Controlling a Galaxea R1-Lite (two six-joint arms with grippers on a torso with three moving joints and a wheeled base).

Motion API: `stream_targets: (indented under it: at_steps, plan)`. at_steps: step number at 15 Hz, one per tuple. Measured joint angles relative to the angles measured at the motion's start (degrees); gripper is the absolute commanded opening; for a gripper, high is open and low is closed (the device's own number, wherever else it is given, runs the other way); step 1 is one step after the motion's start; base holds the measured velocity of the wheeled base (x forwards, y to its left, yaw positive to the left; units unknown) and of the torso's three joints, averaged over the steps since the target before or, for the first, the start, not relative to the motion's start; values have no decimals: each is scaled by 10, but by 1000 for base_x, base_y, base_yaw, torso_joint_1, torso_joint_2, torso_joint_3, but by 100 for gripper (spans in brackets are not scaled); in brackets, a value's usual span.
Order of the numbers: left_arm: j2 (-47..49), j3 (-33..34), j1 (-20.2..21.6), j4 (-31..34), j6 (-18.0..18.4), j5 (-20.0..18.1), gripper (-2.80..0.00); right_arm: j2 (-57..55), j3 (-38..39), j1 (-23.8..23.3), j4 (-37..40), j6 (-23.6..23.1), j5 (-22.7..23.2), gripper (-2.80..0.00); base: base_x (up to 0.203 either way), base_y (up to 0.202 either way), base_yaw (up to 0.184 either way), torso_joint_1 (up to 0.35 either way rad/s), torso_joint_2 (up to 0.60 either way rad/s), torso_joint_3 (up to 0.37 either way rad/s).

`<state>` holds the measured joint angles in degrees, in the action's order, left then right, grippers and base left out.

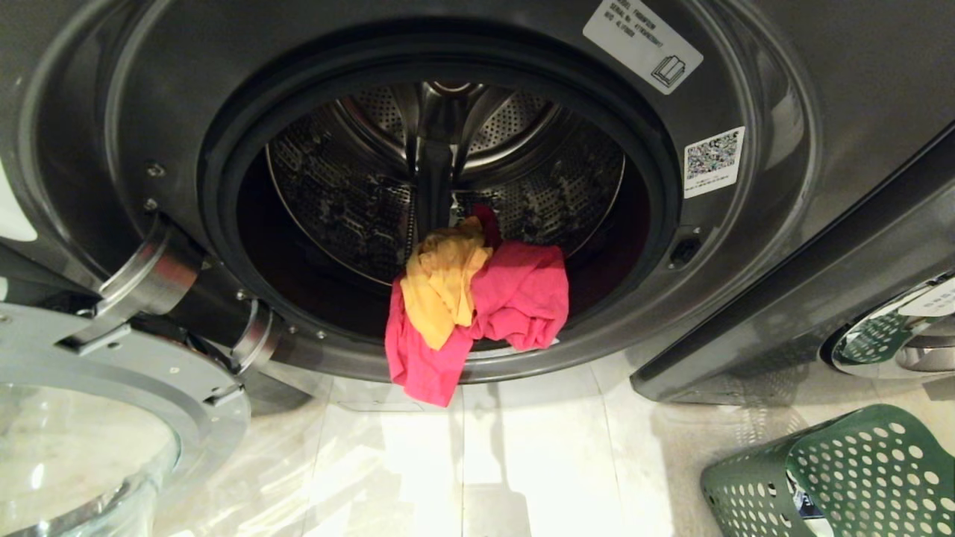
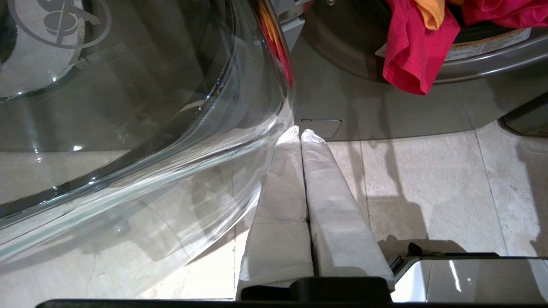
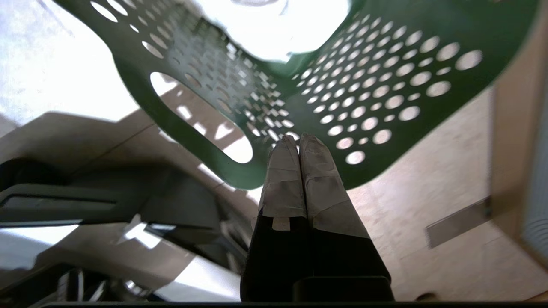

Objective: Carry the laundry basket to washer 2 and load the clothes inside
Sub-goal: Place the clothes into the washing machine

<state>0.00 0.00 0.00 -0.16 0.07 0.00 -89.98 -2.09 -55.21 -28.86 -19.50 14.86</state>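
Both jaws are nearly shut and empty: the left gripper (image 2: pixel 299 133) hangs low by the glass door (image 2: pixel 128 128), the right gripper (image 3: pixel 298 140) sits just beside the laundry basket (image 1: pixel 843 477), near right on the floor. Washer 2 (image 1: pixel 783 239) stands open. The clothes (image 1: pixel 477 306) drape over its drum lip, half out; soft, light and limp, so pinch a bunched fold, likely the hanging pink part.

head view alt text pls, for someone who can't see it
A pink-red and yellow-orange bundle of clothes hangs over the lip of an open dark grey front-loading washer, partly inside the drum. The glass door stands open at lower left; the green laundry basket sits at lower right.
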Motion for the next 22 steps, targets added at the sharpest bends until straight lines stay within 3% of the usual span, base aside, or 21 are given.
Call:
stream_targets:
  at_steps: [3, 7, 9, 11, 13, 15, 18, 22]
  plan:
    - [0, 0, 0, 0, 0, 0, -280, -148, -85, -4, -22, 2, 22, 0, 0, 0, 0, 0, 0, 0]
    - [0, 0, 0, 0, 0, 0, -280, -362, -256, -8, -59, -21, 53, 0, 0, 0, 0, 0, 0, 0]
    - [0, 0, 0, 0, 0, 0, -280, -454, -328, -11, -66, -70, 86, 0, 0, 0, 0, 0, 0, 0]
    - [0, 0, 0, 0, 0, 0, -280, -532, -373, -17, -68, -165, 160, 0, 0, 0, 0, 0, 0, 0]
    - [0, 0, 0, 0, 0, 0, -280, -587, -390, -20, -69, -262, 245, 0, 0, 0, 0, 0, 0, 0]
    - [0, 0, 0, 0, 0, 0, -280, -624, -392, -20, -72, -331, 279, 0, 0, 0, 0, 0, 0, 0]
    - [0, 0, 0, 0, 0, 0, -280, -663, -397, -12, -87, -387, 318, 0, 0, 0, 0, 0, 0, 0]
    - [0, 0, 0, 0, 0, 0, -280, -718, -419, 19, -202, -394, 330, 0, 0, 0, 0, 0, 0, 0]
